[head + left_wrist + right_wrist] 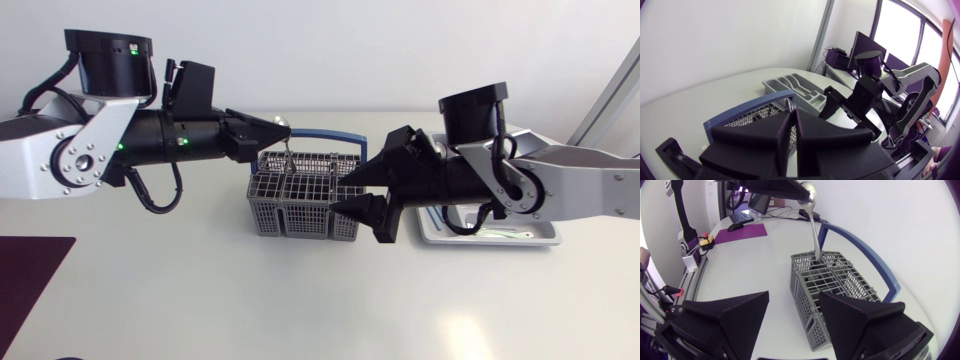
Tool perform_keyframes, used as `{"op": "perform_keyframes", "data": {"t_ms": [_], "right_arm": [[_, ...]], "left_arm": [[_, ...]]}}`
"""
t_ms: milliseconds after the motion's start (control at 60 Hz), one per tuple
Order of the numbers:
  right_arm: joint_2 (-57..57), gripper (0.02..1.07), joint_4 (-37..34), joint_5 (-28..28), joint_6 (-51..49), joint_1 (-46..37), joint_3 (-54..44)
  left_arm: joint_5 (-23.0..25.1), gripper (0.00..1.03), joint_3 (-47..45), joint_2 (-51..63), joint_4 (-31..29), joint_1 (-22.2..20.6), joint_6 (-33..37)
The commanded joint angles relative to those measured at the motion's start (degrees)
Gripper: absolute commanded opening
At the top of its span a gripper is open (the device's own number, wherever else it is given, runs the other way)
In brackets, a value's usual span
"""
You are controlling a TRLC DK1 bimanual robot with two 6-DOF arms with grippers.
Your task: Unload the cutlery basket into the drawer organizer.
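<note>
Left jaws pinched one silver metal spoon point(814, 227), handle down in the one grey wire cutlery basket point(290, 218) mid-tabletop point(200, 290). Right jaws spread beside the basket. One grey plastic drawer organizer point(542, 240) lay under the right arm point(560, 190).

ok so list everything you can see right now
basket: 1, grey with blue handle, mid-table
spoon: 1, silver, lower end in the basket, top end held
organizer: 1, grey, on the table under the right arm
mat: 1, dark purple, at the table's left edge
table: 1, white
left gripper: 1, black, above the basket, shut on the spoon
right gripper: 1, black, open, at the basket's right end
</note>
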Motion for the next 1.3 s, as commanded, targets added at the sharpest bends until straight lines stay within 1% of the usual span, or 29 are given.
{"op": "perform_keyframes", "data": {"t_ms": [0,67,117,183,233,283,383,483,633,733,850,967,1033,1100,1217,1283], "right_arm": [[-2.09,0.75,-2.09,-2.04,-1.94,-1.58,-1.72],[-2.79,0.75,-3.68,-3.89,-3.35,-2.63,-1.89],[-3.32,0.75,-4.64,-4.41,-4.4,-3.25,-2.16],[-4.02,0.75,-4.64,-4.5,-4.49,-3.51,-2.68],[-4.55,0.75,-4.64,-4.68,-4.58,-3.69,-3.12],[-5.25,0.75,-4.73,-5.12,-4.93,-3.69,-3.39],[-6.66,0.75,-6.84,-6.52,-6.42,-4.04,-3.47],[-7.1,0.75,-7.28,-7.23,-6.6,-4.48,-3.56],[-7.89,0.75,-7.89,-8.02,-7.48,-4.48,-3.56],[-9.21,0.75,-10.97,-9.51,-9.67,-3.95,-3.21],[-11.05,0.75,-13.08,-10.65,-11.43,-3.25,-3.39],[-12.11,0.74,-15.01,-10.83,-12.75,-2.28,-3.39],[-12.46,0.66,-16.07,-11.36,-13.54,-1.58,-3.39],[-12.63,0.6,-16.86,-11.71,-13.98,-0.88,-3.3],[-12.9,0.47,-16.86,-11.71,-14.33,0.18,-3.65],[-13.07,0.43,-16.95,-11.71,-14.33,0.35,-3.65]], "left_arm": [[3.28,0.03,1.57,-1.4,-2.48,0.4,2.77],[5.47,0.03,2.36,-1.58,-3.62,0.32,3.83],[7.14,0.03,3.15,-1.58,-5.73,0.4,5.23],[8.55,0.03,3.94,-1.23,-7.31,-1.0,6.02],[8.73,0.03,4.2,-1.23,-8.72,-1.44,7.26],[8.81,0.03,4.55,-1.23,-9.51,-3.2,7.87],[9.43,0.03,6.14,-1.23,-13.64,-5.04,11.03],[10.22,0.03,7.45,-0.08,-16.89,-6.1,13.06],[10.84,0.03,8.33,0.53,-18.47,-8.3,13.5],[12.33,0.03,10.09,1.85,-21.99,-9.7,15.08],[14.26,0.03,12.99,3.69,-28.41,-10.58,19.12],[14.53,0.03,14.13,4.13,-30.16,-11.81,19.91],[14.61,0.03,15.19,4.75,-31.66,-12.69,20.53],[14.61,0.03,15.98,5.28,-32.45,-13.13,20.97],[15.32,0.03,17.47,6.6,-34.03,-13.48,21.41],[15.67,0.03,18.09,7.21,-34.82,-13.66,21.67]]}}
